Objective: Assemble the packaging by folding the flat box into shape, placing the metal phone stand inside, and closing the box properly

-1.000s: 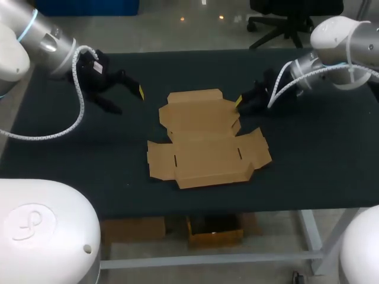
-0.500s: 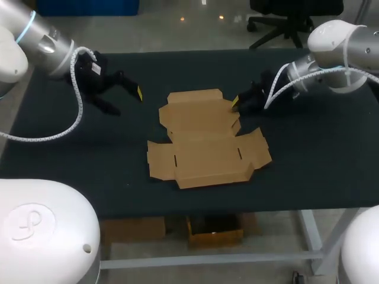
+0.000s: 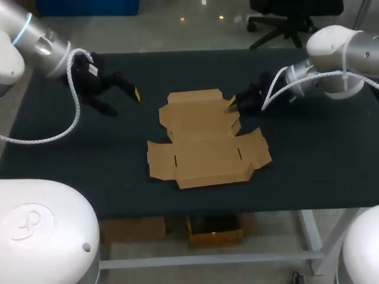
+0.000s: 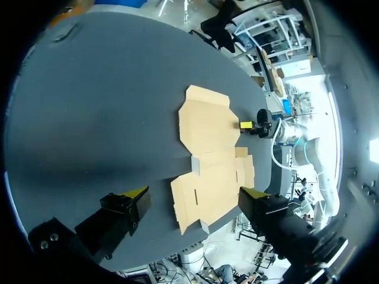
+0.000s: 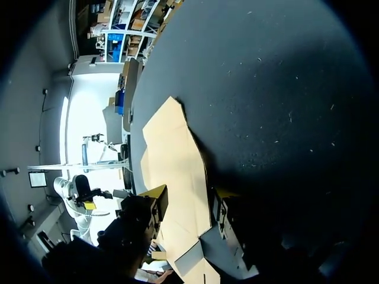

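Currently the left gripper (image 3: 123, 100) hangs over the dark table (image 3: 308, 160) with its fingers spread wide and nothing held, the flat box (image 3: 207, 139) lying unfolded ahead of it, well apart. The right gripper (image 3: 237, 105) is likewise parted and empty at the box's far corner flap. One yellow tip is over the cardboard, the other just beside its edge, and I cannot tell whether either touches it.

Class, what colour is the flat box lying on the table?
Plain light brown, the flat box shows best in the head view, against the dark table.
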Motion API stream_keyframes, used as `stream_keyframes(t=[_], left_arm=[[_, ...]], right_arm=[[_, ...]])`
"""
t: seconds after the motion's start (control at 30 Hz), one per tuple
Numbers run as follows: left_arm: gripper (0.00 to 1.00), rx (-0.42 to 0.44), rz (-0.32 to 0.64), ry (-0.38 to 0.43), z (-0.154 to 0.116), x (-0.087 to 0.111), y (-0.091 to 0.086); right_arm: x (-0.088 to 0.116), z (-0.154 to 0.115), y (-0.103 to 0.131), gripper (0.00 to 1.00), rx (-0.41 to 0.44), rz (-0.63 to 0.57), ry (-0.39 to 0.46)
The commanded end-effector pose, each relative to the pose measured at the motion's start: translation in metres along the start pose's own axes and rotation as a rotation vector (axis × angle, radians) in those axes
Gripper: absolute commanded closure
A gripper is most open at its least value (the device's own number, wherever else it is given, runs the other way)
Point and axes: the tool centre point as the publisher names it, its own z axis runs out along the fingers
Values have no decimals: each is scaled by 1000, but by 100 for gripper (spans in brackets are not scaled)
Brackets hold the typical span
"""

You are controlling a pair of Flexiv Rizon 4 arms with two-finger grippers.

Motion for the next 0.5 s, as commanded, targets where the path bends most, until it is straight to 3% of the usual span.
stream_keyframes(t=[0.03, 0.17, 0.33, 0.43, 0.47, 0.5], left_arm=[[0, 0, 0, 1, -3, -2, 2], [0, -1, -2, 3, -4, -4, 2], [0, -2, -4, 4, -4, -6, 3], [0, -3, -3, 5, -5, -6, 3], [0, -4, -3, 6, -5, -6, 2], [0, -5, -3, 7, -5, -6, 2]], right_arm=[[-4, 6, -2, 55, -8, 0, 18], [-3, 8, -3, 57, -13, 0, 27], [-1, 7, -5, 68, -28, -5, 42], [0, 5, -7, 79, -41, -14, 58], [0, 4, -8, 93, -50, -20, 64], [0, 4, -9, 100, -53, -25, 69]])
